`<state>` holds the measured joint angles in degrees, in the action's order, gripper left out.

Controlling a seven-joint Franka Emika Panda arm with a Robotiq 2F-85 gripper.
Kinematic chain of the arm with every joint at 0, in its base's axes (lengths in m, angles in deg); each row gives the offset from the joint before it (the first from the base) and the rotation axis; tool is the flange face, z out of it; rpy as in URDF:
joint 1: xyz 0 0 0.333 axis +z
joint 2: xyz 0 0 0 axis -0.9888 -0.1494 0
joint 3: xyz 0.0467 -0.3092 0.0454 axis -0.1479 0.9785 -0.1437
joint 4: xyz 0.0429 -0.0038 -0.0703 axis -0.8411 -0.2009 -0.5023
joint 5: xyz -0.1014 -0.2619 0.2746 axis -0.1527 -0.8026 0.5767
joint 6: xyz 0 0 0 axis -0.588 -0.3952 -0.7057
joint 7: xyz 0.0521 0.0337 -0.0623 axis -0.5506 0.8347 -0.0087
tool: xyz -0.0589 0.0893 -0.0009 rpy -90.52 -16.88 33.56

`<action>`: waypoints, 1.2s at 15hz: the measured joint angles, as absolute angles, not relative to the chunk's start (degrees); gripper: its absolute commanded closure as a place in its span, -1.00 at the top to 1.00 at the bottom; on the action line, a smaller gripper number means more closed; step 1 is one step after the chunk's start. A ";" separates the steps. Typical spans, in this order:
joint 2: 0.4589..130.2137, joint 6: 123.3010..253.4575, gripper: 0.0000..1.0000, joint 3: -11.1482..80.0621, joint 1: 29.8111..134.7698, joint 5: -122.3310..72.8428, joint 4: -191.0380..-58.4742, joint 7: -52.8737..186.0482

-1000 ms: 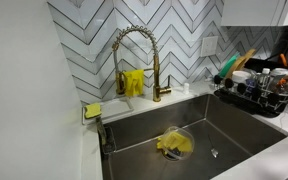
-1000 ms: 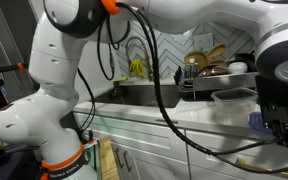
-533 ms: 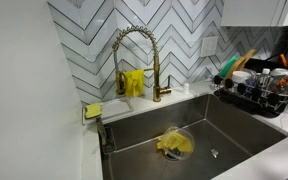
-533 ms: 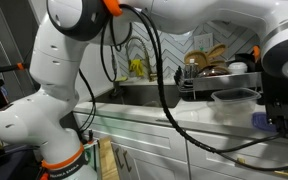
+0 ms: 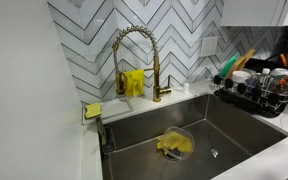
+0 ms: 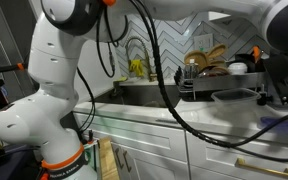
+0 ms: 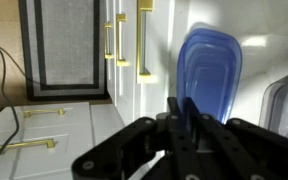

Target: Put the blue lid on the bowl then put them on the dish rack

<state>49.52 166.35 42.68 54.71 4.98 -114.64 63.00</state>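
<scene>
In an exterior view we see the dish rack (image 5: 256, 90) beside the sink (image 5: 144, 135), loaded with dishes; no arm appears there. In an exterior view the bowl (image 6: 234, 97) stands open on the counter (image 6: 199, 112), near the rack. In the wrist view the gripper (image 7: 184, 112) pinches the blue lid (image 7: 212, 60) by its edge, in the air. We judge this grip lets the lid be laid flat over the bowl.

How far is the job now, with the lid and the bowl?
Done: the pincer has grasped the blue lid. In hand: the lid is held in the air, while the bowl stands uncovered on the counter. Left: covering the bowl, then placing both on the dish rack.
</scene>
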 measured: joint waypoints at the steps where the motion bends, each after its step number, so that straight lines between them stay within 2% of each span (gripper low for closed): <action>1: 50.50 166.35 -0.95 42.94 55.15 2.61 -114.65 63.23; 10: 61.44 157.82 -0.96 43.29 60.53 -15.78 -114.96 59.96; 18: 70.73 153.21 -0.96 39.89 66.95 -16.34 -119.44 58.20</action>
<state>70.73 153.21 39.89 66.95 -16.34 -119.44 58.20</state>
